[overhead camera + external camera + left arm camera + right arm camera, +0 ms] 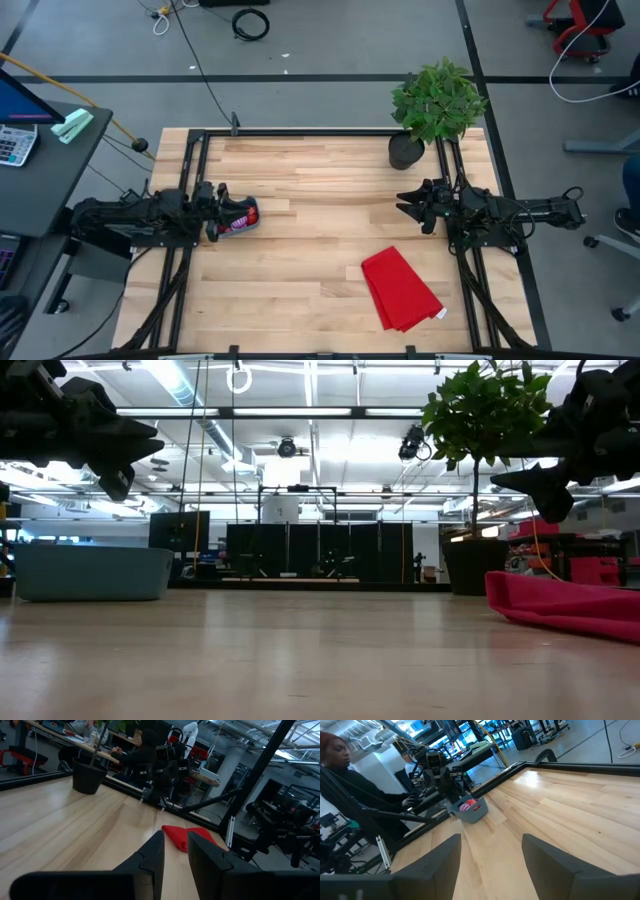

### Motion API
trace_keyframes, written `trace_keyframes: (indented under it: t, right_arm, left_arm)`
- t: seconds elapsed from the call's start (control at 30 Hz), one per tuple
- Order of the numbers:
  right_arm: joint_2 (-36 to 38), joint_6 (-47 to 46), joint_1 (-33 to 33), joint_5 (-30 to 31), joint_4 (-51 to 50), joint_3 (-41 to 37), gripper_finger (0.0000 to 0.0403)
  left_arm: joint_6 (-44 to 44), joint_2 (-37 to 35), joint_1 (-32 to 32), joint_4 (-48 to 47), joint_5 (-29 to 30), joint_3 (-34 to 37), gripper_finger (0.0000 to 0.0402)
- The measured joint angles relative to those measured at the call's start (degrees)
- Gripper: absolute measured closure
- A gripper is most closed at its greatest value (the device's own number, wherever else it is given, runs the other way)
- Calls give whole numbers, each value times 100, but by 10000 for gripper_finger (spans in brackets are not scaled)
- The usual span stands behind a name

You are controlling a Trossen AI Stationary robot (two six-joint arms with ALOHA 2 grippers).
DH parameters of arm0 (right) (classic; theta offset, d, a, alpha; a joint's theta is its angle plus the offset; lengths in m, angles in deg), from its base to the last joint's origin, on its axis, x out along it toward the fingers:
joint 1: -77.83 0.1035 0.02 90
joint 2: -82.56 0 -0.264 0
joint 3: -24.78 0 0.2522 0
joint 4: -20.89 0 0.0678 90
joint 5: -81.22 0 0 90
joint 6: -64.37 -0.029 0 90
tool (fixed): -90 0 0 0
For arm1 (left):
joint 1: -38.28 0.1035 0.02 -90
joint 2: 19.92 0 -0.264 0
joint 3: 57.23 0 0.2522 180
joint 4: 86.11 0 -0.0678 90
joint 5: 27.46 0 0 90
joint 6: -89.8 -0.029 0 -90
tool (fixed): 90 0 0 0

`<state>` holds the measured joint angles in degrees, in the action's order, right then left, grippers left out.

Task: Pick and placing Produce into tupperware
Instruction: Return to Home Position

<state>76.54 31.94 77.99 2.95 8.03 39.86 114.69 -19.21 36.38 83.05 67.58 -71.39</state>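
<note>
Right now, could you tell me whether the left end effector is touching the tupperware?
Apart. The low view shows the left end effector hanging above the tupperware, with a clear gap between them.

open: table middle | obstacles: plant pot far-right corner, red cloth right side, tupperware left edge
</note>
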Motion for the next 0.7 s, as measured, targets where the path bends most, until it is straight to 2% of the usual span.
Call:
trace_keyframes:
  t: [0.3, 0.7]
  right_arm:
    - [0, -1, 0, 0, 0, 0, 183]
    - [0, 0, 0, 0, 0, 0, 183]
  left_arm:
    - [0, 1, 0, 0, 0, 0, 321]
    - [0, 0, -1, -1, -2, 0, 311]
